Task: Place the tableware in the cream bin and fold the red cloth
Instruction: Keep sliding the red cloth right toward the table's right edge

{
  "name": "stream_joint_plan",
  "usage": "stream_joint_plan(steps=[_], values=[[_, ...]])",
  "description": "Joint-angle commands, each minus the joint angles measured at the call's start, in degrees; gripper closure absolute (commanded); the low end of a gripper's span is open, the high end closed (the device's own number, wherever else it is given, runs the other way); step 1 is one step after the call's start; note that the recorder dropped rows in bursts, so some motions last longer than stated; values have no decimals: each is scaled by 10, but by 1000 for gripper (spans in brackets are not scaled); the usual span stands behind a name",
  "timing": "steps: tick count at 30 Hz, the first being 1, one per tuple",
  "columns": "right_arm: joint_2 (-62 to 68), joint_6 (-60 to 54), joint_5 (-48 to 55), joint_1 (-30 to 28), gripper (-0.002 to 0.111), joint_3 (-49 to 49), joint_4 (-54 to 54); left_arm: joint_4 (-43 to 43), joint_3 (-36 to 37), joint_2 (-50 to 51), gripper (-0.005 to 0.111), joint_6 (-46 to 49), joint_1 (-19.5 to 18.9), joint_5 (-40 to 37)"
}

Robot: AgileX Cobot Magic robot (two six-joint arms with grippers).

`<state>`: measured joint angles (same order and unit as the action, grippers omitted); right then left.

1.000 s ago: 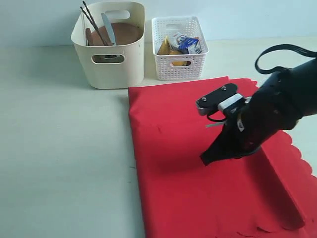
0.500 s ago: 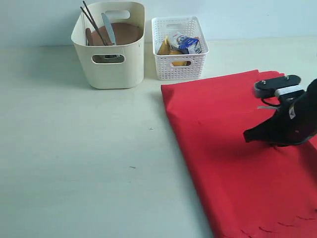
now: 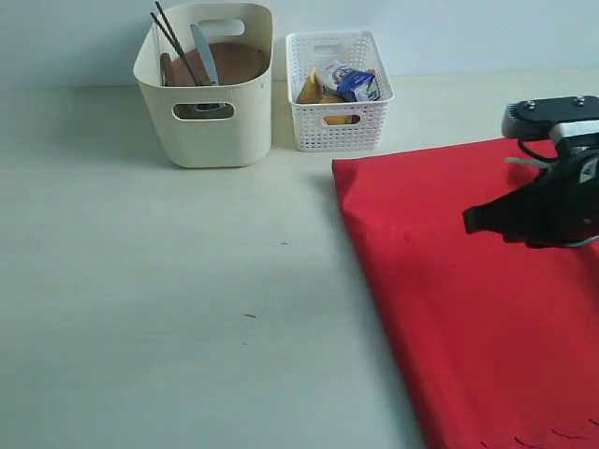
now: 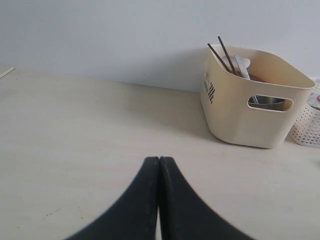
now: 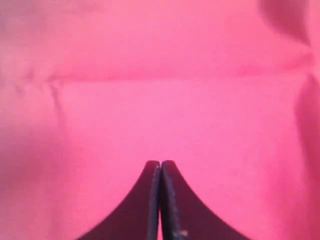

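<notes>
1. The red cloth lies flat on the pale table, filling the lower right of the exterior view. Its left edge runs slanting down from the middle toward the bottom, and small scallops show at the bottom right corner.
2. The right gripper sits at the right edge of the frame, over the cloth. In the wrist view its jaws are clenched together with red fabric all around below; no fold shows between them.
3. The left gripper is clenched too, with nothing in it, over bare table.
4. The cream bin stands in the upper left of the exterior view, well apart from the cloth.
5. Inside it the chopsticks and a knife stick up, leaning, beside a brown plate. Something steel shows through the handle hole.
6. A white basket stands just to the right of the bin, near the cloth's top corner.
</notes>
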<state>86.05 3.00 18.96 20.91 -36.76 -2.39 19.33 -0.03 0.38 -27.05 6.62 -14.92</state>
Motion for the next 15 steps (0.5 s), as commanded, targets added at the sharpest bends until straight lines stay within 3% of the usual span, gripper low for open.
stream_joint_plan(steps=[1,10,15], values=[[52,-41,-19,34,108,-15,-37,1,0,-4,105,1,0,1],[199,-21,-16,30,108,-58,39,1,0,-4,105,1,0,1],[234,43,19,-17,108,-76,120,1,0,-4,105,1,0,1]])
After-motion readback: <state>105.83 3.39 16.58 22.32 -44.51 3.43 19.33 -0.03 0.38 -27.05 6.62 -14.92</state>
